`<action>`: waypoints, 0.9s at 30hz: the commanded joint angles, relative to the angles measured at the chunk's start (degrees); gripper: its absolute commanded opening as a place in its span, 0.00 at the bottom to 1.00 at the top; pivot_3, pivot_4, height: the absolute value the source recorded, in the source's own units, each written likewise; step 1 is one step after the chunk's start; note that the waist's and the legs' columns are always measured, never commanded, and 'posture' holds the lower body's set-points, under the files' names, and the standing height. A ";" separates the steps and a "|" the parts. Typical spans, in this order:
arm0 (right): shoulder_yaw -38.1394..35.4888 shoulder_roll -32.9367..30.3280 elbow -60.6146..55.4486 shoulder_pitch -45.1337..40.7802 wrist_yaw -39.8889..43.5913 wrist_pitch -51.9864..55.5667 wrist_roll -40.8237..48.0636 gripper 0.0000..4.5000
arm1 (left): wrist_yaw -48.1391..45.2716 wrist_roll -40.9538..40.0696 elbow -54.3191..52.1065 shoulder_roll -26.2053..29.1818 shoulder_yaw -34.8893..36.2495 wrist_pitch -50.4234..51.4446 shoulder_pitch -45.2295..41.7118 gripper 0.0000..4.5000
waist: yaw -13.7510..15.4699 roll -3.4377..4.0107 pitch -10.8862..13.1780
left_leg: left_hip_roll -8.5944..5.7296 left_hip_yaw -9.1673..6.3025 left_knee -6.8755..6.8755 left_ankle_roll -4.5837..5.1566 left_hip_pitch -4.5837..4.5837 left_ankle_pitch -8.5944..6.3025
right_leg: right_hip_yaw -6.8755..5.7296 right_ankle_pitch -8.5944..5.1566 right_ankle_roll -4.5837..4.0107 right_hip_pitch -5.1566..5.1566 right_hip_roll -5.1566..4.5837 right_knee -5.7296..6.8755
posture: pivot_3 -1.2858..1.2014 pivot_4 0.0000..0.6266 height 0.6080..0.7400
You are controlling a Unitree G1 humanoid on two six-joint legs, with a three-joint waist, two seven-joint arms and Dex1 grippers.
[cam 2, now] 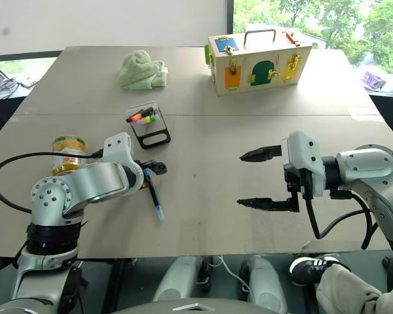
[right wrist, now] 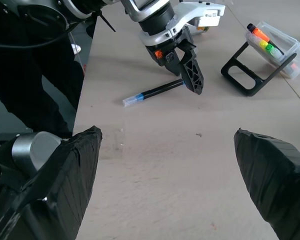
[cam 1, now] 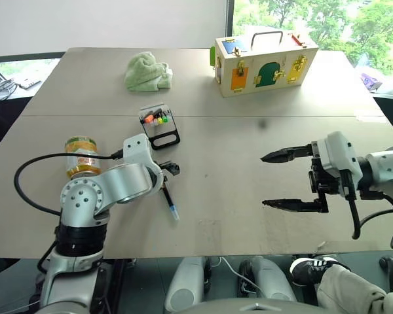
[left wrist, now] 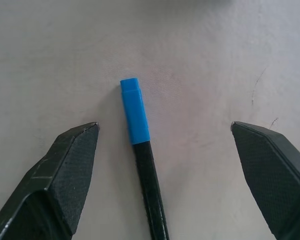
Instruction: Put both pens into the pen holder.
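L gripper (left wrist: 165, 150) angled down, jaws wide, straddling blue-capped pen (left wrist: 135, 112).

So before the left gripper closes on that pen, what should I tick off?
1. Left gripper open: ok.
2. Slim black-barrelled pen with blue cap lies between its fingers: ok.
3. Pen flat on the grey table, untouched: ok.
4. Small black plastic pen holder upright within view: ok.
5. Right gripper open, apart from the pen: ok.
6. Second pen's position: cannot tell.
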 commanded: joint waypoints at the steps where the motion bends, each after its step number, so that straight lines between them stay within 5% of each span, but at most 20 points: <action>1: 0.36 0.47 -0.68 -0.53 0.31 -2.15 -1.16 1.00 | 5.33 -1.43 1.88 -3.76 -2.02 -0.07 0.19 0.81 | 0.24 0.01 -0.03 | -0.02 0.00 0.00 0.00 0.01 0.00 | 0.00 0.01 0.00 0.01 -0.01 0.00 | 0.52 0.24 1.00; 9: 0.71 1.86 -1.77 0.13 -2.60 -1.61 -2.20 1.00 | 4.61 -1.43 5.42 -4.40 -2.40 4.12 -2.17 0.03 | 1.65 0.05 -0.10 | -0.05 0.00 0.02 0.00 0.13 0.00 | 0.00 -0.05 0.11 0.15 -0.04 0.00 | 0.52 0.24 1.00; 14: 0.28 2.49 -2.35 0.62 -4.57 -0.76 -1.92 1.00 | -10.01 -1.43 3.09 0.14 -0.73 8.29 -3.08 0.01 | 1.68 0.04 -0.09 | -0.07 0.00 0.02 0.00 0.13 -0.01 | 0.00 -0.04 0.11 0.16 -0.07 0.00 | 0.52 0.24 1.00; 19: 1.04 3.34 -2.55 0.59 -6.03 -0.42 -2.23 1.00 | -36.55 -1.05 3.63 24.29 -9.27 26.88 -10.23 0.01 | 0.41 -0.20 0.07 | 0.00 -0.01 -0.09 -0.02 0.04 -0.01 | -0.01 -0.08 0.12 -0.05 0.08 0.01 | 0.52 0.24 1.00; 27: 2.43 4.12 -1.47 -0.49 -5.69 -0.83 -2.63 1.00 | -76.18 27.34 0.38 38.89 -20.82 34.65 -18.47 0.01 | -0.14 -0.16 0.12 | -0.09 0.07 -0.34 -0.28 -0.01 -0.15 | 0.04 -0.12 0.18 -0.18 0.04 -0.13 | 0.52 0.24 1.00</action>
